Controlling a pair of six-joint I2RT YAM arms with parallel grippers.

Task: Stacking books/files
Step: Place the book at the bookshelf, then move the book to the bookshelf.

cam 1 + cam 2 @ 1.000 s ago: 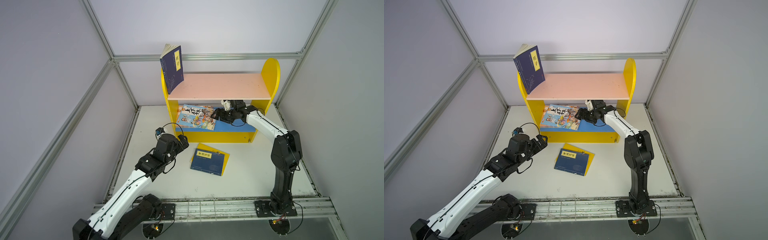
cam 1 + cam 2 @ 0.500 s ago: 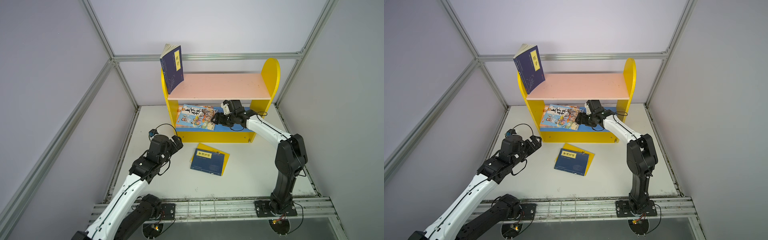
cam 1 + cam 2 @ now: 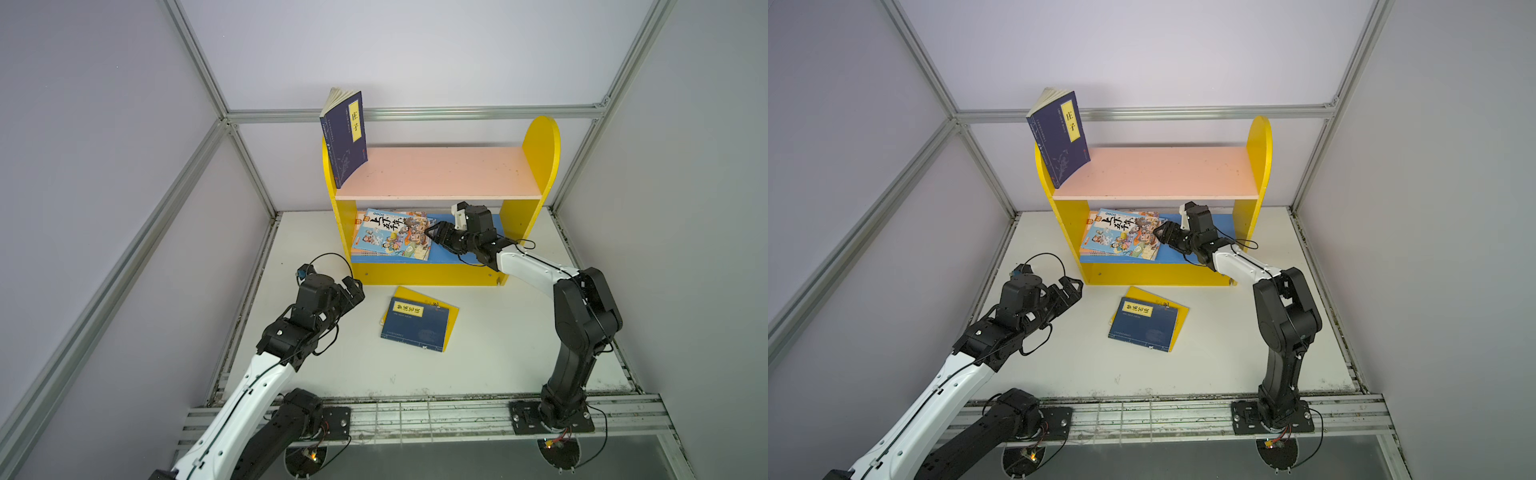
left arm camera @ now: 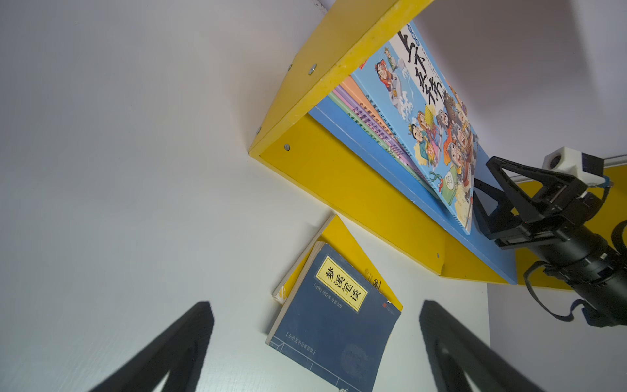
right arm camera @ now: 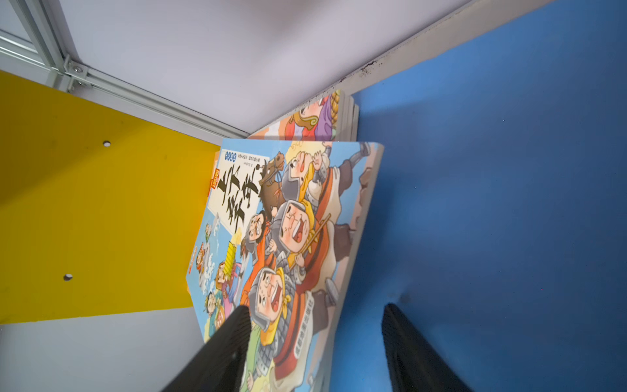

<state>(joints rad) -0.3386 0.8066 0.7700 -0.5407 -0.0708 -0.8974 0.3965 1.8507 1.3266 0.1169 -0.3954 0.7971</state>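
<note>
A stack of thin cartoon-cover books [image 3: 390, 235] [image 3: 1121, 235] [image 4: 431, 115] lies on the shelf's blue lower board, a light-blue cover [image 5: 281, 230] on top. My right gripper [image 3: 430, 235] [image 3: 1158, 232] [image 5: 315, 309] is open at the stack's right edge, one finger over the cover and the other over the blue board. A navy book [image 3: 415, 326] [image 3: 1144, 328] [image 4: 334, 325] lies on a yellow book [image 3: 453, 320] [image 4: 342, 244] on the table. Another navy book [image 3: 345, 137] [image 3: 1061, 137] leans upright on the pink top board. My left gripper [image 3: 355, 286] [image 3: 1073, 286] [image 4: 315, 305] hangs open and empty, left of the table books.
The yellow shelf unit [image 3: 544, 166] [image 3: 1260, 166] stands at the back of the white table [image 3: 498, 357], its pink top board [image 3: 436, 170] bare right of the leaning book. Its yellow side panels flank the lower board [image 5: 492, 203]. Aluminium frame posts [image 3: 249, 174] and grey walls enclose the cell.
My right gripper's jaws have narrowed at the edge of the cartoon-book stack. The left arm has drawn back slightly toward the front left, still open.
</note>
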